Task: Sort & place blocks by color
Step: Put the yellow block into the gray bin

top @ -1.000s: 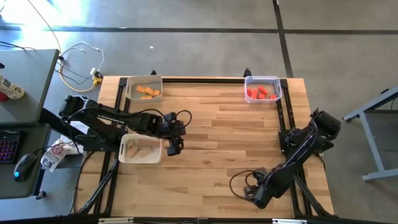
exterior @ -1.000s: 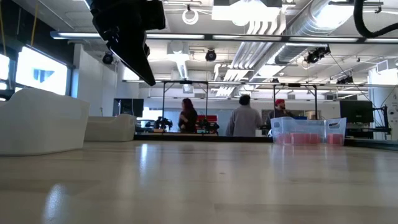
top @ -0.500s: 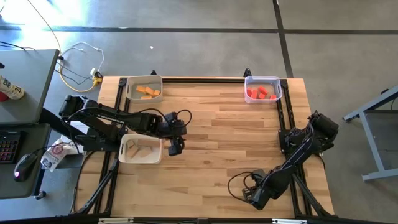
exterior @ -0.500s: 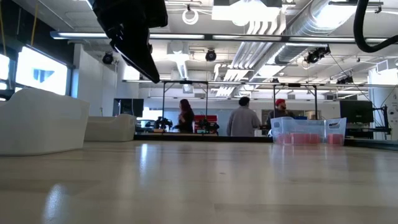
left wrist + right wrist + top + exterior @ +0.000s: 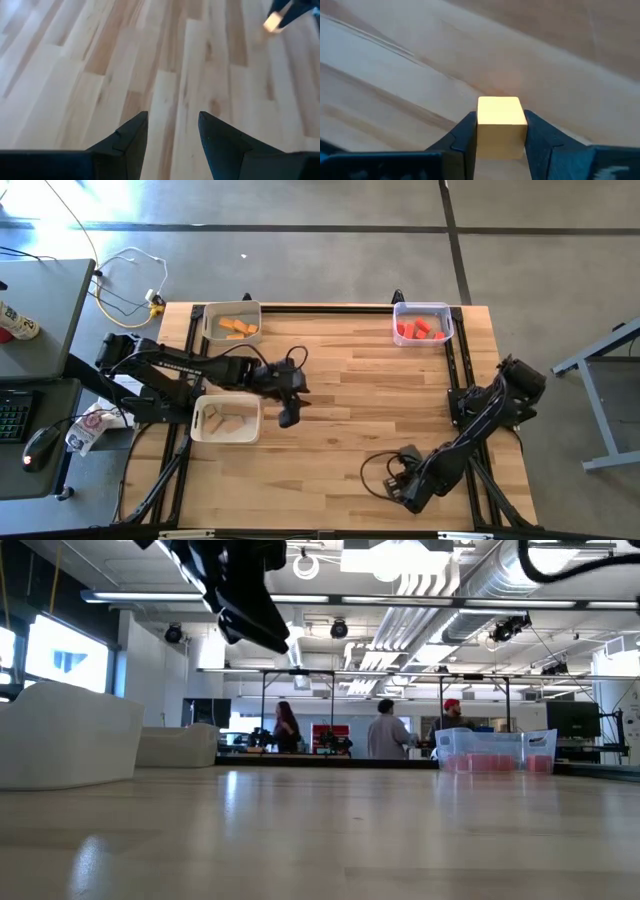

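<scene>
A yellow-orange cube (image 5: 501, 122) sits between the fingers of my right gripper (image 5: 398, 483), which is shut on it near the table's near edge, right of the middle. The left wrist view shows the same cube (image 5: 272, 22) far off. My left gripper (image 5: 172, 135) hovers open over bare tabletop, just right of the bin of plain wood blocks (image 5: 225, 420); it holds nothing. Orange blocks (image 5: 238, 328) lie in the far left bin. Red blocks (image 5: 420, 330) lie in the far right bin. My right gripper pinches the cube by two opposite side faces (image 5: 481, 127) between its two fingers. The cube's top face shows between the fingertips. Whether the cube rests on the table or is clear of it, I cannot tell.
Three pale plastic bins stand on the wooden table: far left (image 5: 208, 330), far right (image 5: 447, 330) and at the left edge (image 5: 200, 432). In the low view the red bin (image 5: 495, 752) is at the right, and people stand in the room behind. A desk (image 5: 40, 310) stands left of the table.
My left gripper has swung a little toward the table's right edge, away from the plain-wood bin, still open. My right gripper has crept slightly toward the table's left and has shut on the yellow-orange cube.
</scene>
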`<state>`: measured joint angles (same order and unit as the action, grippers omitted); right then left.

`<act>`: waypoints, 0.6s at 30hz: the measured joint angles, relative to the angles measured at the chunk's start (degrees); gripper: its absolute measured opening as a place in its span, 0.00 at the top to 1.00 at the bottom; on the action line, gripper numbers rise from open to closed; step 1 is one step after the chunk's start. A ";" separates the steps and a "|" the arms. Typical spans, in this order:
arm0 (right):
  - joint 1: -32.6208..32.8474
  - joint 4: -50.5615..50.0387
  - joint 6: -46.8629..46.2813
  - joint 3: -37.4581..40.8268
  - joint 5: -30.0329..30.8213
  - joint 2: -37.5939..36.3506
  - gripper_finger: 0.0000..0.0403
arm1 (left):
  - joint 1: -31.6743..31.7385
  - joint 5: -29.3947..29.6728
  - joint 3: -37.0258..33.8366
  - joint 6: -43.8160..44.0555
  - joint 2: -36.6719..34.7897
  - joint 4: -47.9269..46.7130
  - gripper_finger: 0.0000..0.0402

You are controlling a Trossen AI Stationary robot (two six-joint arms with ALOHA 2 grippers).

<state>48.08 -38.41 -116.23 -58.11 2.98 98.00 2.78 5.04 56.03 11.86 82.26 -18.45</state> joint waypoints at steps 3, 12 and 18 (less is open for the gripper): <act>-1.05 0.08 3.16 0.02 3.91 -1.56 0.75 | 1.16 -2.50 0.00 0.06 0.00 1.47 0.60; -6.37 0.11 18.88 0.02 15.10 -6.48 0.74 | 4.03 -10.89 0.00 5.19 0.02 8.38 0.60; -9.94 0.47 31.23 0.02 22.04 -10.43 0.74 | 4.05 -10.99 0.00 12.13 0.02 14.98 0.60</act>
<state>38.14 -37.94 -85.00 -58.09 25.02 87.58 6.84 -5.95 56.03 23.99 82.28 -3.46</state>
